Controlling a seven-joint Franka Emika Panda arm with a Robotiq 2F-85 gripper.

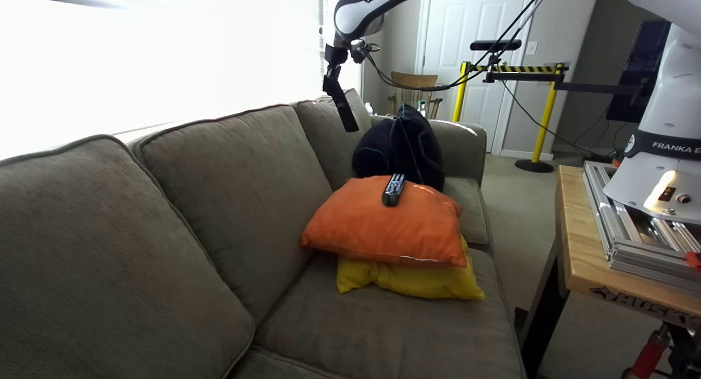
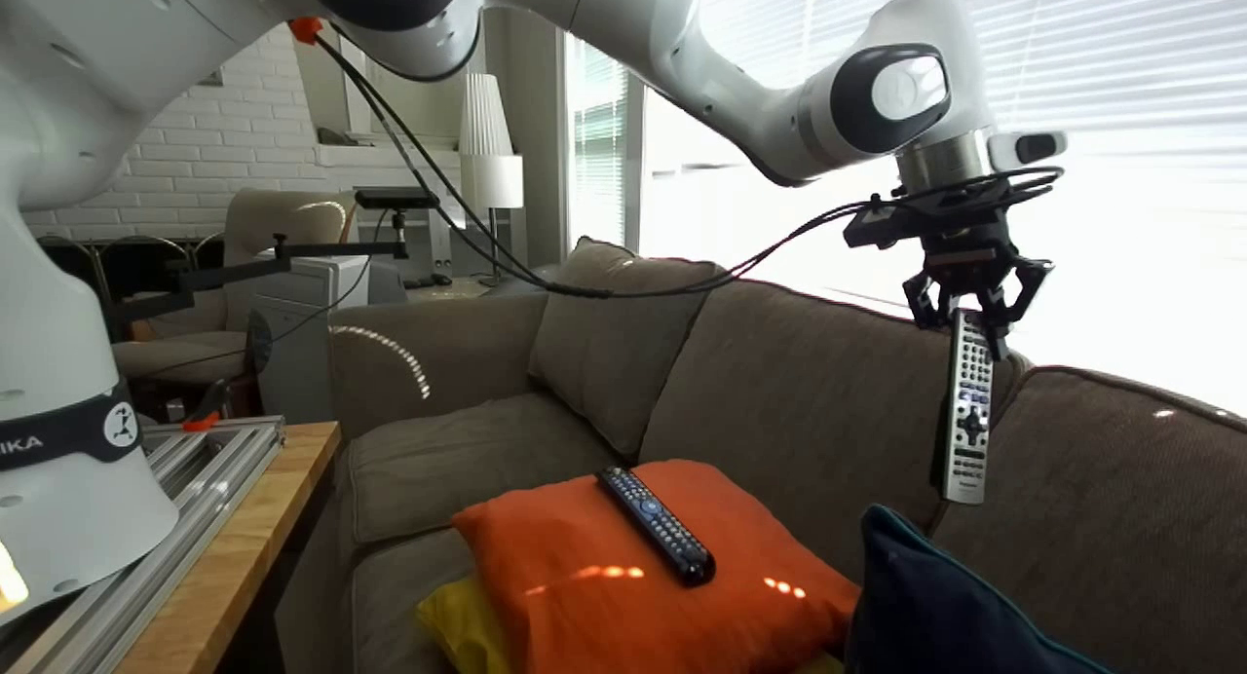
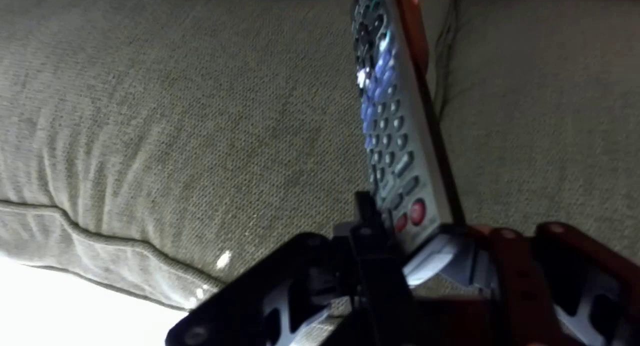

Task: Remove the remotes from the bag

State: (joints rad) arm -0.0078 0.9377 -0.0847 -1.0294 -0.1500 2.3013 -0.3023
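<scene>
My gripper point(image 2: 964, 325) is shut on the upper end of a silver-grey remote point(image 2: 970, 411), which hangs down in the air before the sofa back. In the wrist view the held remote point(image 3: 400, 131) shows its buttons, between the gripper's fingers point(image 3: 420, 236). In an exterior view the gripper point(image 1: 333, 75) and the held remote point(image 1: 346, 112) look dark, above and left of the bag. The slumped navy-black bag point(image 1: 408, 149) sits on the sofa behind the pillows; its edge also shows here point(image 2: 940, 601). A black remote point(image 2: 655, 523) lies on the orange pillow point(image 2: 575, 557). The bag's inside is hidden.
The orange pillow lies on a yellow pillow point(image 1: 411, 280) on the sofa seat point(image 1: 350, 335). The sofa back point(image 1: 235, 176) runs along the window. The robot base stands on a wooden table point(image 1: 580, 231) beside the sofa. Cables hang from the arm.
</scene>
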